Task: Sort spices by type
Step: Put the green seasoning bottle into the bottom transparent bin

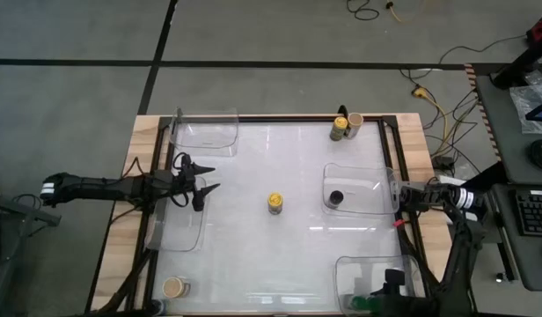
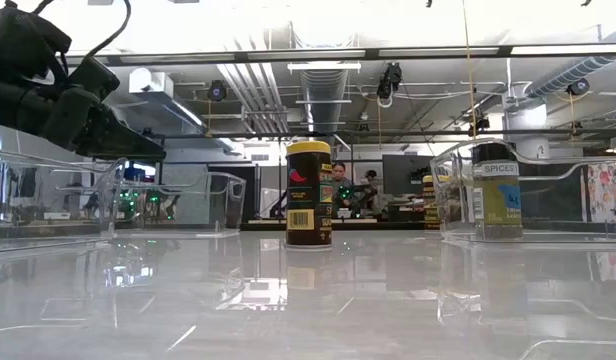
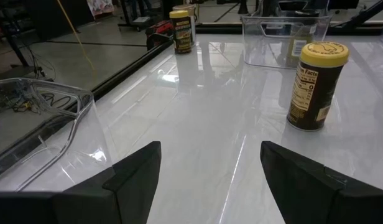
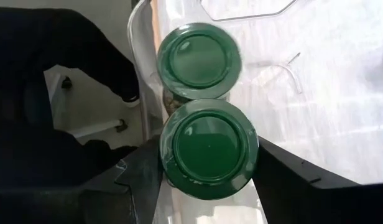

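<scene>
A yellow-lidded spice jar (image 1: 275, 202) stands at the table's middle; it also shows in the low view (image 2: 309, 193) and in the left wrist view (image 3: 317, 84). My left gripper (image 1: 208, 180) is open and empty, left of that jar and above the table (image 3: 210, 180). My right gripper (image 1: 392, 282) points down into the near-right clear tray (image 1: 346, 269). It is still part open around a green-lidded jar (image 4: 209, 146), with a second green-lidded jar (image 4: 198, 59) right beside it. A black-lidded jar (image 1: 336, 197) stands in the right tray (image 1: 355, 172). My right gripper has the green-lidded jar between its two fingers (image 4: 145, 171), one on each side of the lid's rim (image 4: 170, 155). The fingers come from above, pointing down. The jar is upright inside the tray. The lid hides whether its base rests on the tray floor.
A yellow-lidded jar (image 1: 340, 129) and a tan-lidded jar (image 1: 355, 118) stand at the far edge. Another tan-lidded jar (image 1: 174, 286) stands near left. Clear trays sit at the far left (image 1: 205, 132) and at the left (image 1: 179, 224). Open tabletop lies around the middle jar.
</scene>
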### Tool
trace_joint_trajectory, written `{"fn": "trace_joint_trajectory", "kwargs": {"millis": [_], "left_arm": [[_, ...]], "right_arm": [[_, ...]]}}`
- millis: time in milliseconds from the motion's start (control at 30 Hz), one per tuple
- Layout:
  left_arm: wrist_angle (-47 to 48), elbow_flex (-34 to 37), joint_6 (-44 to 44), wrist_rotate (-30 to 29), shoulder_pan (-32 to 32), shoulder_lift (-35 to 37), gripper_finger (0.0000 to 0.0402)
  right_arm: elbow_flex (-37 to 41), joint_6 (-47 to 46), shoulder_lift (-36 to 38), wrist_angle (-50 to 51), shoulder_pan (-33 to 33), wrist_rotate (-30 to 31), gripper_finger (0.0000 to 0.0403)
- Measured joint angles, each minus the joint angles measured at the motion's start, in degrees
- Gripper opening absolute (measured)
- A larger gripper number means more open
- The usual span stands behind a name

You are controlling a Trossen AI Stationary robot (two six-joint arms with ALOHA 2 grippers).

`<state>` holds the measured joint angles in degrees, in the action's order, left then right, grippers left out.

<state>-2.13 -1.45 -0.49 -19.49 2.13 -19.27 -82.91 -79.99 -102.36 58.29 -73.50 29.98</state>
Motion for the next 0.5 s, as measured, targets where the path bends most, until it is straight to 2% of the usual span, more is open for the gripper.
{"fn": "trace_joint_trajectory", "kwargs": {"millis": [233, 500], "left_arm": [[-0.2, 0.0, 0.0, 0.0, 0.0, 0.0, 0.026], [-0.2, 0.0, 0.0, 0.0, 0.0, 0.0, 0.026]], "right_arm": [[0.0, -0.4, -1.1, -0.8, 0.0, 0.2, 0.0204], [0.0, -0.1, -1.2, -0.8, 0.0, 0.2, 0.0235]]}}
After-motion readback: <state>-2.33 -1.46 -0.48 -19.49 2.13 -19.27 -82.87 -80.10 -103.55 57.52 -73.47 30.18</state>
